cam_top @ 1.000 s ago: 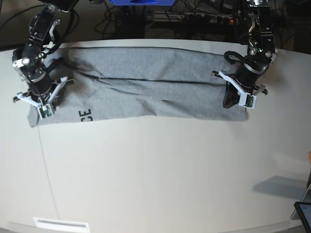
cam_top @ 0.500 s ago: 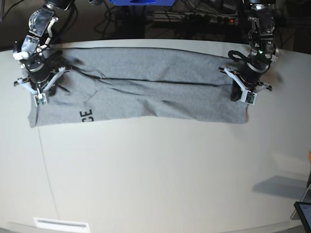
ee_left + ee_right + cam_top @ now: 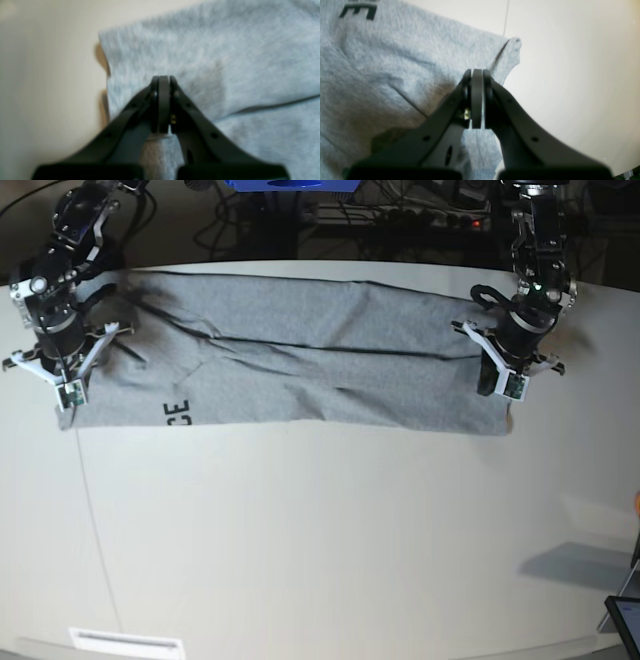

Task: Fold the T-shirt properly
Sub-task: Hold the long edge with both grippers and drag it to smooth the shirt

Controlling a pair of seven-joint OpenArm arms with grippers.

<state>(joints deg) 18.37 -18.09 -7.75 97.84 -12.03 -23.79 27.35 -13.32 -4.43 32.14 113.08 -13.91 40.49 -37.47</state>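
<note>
The heather-grey T-shirt (image 3: pixel 300 360) lies as a long folded strip across the far half of the table, with black letters (image 3: pixel 177 415) near its front left edge. My right gripper (image 3: pixel 68 392) is shut over the strip's left end. In the right wrist view its tips (image 3: pixel 476 72) pinch the cloth (image 3: pixel 382 75), close to a shirt corner (image 3: pixel 515 42). My left gripper (image 3: pixel 492 385) is shut over the right end. The left wrist view shows it (image 3: pixel 163 80) near the cloth's (image 3: pixel 225 62) edge. Fabric is pinched in both.
The cream table (image 3: pixel 320 550) has a thin seam line (image 3: pixel 88 510) on its left part and a white label (image 3: pixel 125 642) at the near edge. A dark device (image 3: pixel 625 620) sits at the front right corner. Cables and a power strip (image 3: pixel 400 220) lie behind the table.
Both arms have moved a little; the right one shifted outward to the left. The shirt's left end has shifted slightly. Both grippers stayed shut.
</note>
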